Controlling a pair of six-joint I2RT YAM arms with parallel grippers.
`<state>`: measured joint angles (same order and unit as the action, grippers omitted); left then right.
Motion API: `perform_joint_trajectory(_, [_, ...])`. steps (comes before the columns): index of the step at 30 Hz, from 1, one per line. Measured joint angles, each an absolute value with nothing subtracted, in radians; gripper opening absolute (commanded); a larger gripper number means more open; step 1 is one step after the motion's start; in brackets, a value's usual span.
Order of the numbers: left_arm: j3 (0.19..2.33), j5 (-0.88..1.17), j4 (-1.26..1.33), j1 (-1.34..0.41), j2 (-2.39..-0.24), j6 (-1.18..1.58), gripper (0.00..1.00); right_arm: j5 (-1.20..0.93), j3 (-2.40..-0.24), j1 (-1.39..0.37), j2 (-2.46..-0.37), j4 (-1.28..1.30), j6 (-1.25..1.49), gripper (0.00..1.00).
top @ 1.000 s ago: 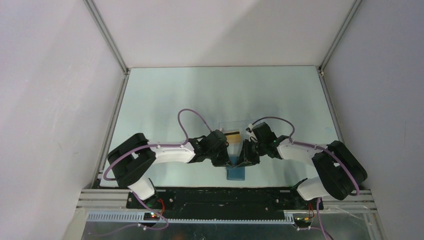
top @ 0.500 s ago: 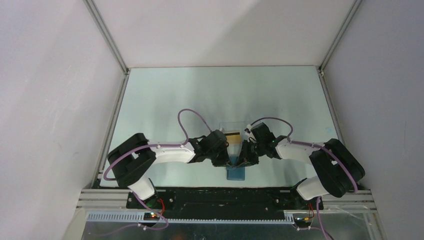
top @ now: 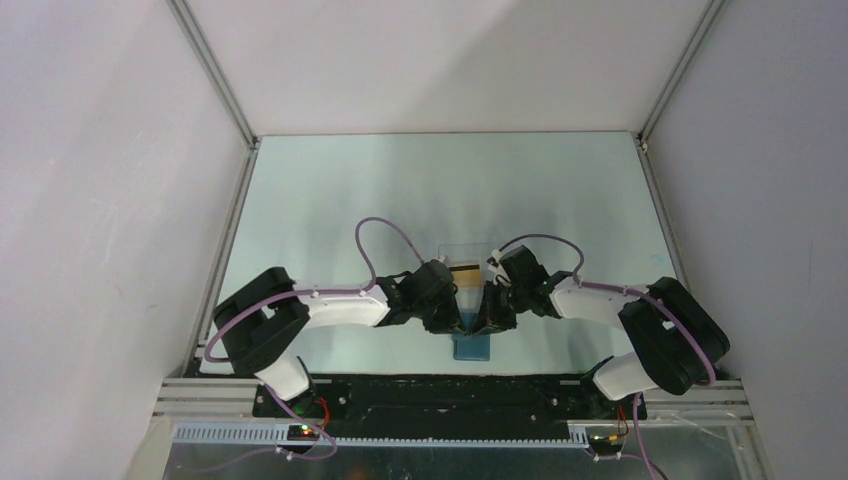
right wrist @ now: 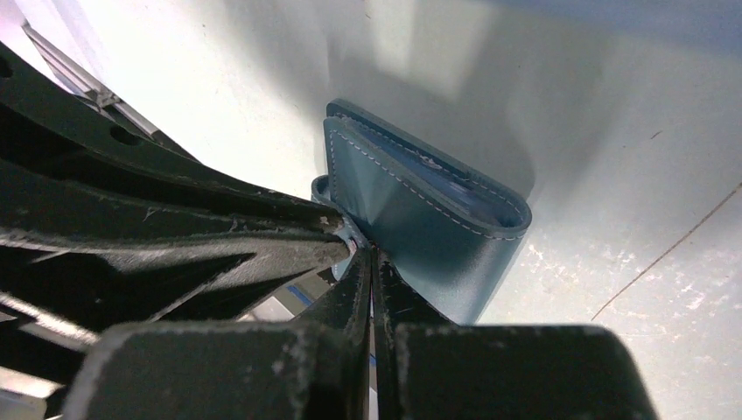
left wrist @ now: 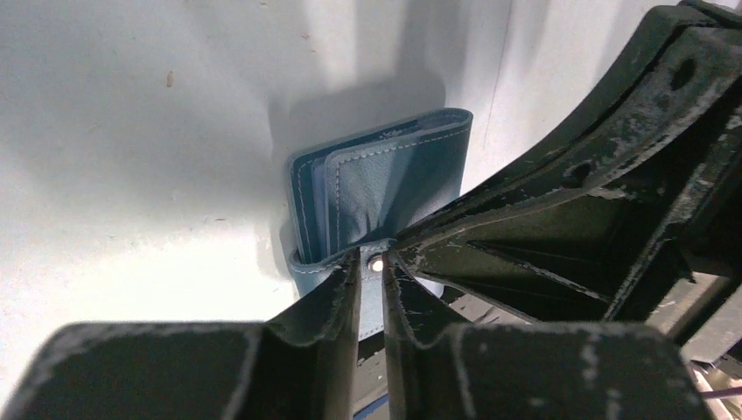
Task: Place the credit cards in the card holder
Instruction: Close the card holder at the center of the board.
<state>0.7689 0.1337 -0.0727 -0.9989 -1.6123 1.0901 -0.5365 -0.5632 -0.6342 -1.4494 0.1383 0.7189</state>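
On the card holder, right tool has closed.

Bright, even light; soft shadow by card holder; wrist-cam foregrnd blurry.

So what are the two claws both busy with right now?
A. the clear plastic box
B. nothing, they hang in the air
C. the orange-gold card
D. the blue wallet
D: each wrist view shows the left gripper and the right gripper meeting at the edge of the blue card holder, while the orange-gold card lies farther back.
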Motion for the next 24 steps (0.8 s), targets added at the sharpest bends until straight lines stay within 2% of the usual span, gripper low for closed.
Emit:
perform_joint_trajectory(3, [0.769, 0.128, -0.079, -1.002, -1.598, 1.089, 0.32, -0.523, -0.567, -0.641, -1.449, 0.151, 0.706, 0.00])
perform_joint_trajectory(8, [0.769, 0.101, -0.093, -1.001, -1.576, 1.090, 0.31, -0.511, -0.574, -0.644, -1.445, 0.171, 0.696, 0.00])
perform_joint_trajectory(15, [0.778, 0.088, -0.103, -0.989, -1.584, 1.089, 0.16, -0.508, -0.578, -0.646, -1.445, 0.178, 0.685, 0.00])
perform_joint_trajectory(24, [0.827, 0.081, -0.128, -0.985, -1.650, 1.070, 0.03, -0.502, -0.588, -0.647, -1.445, 0.198, 0.678, 0.00])
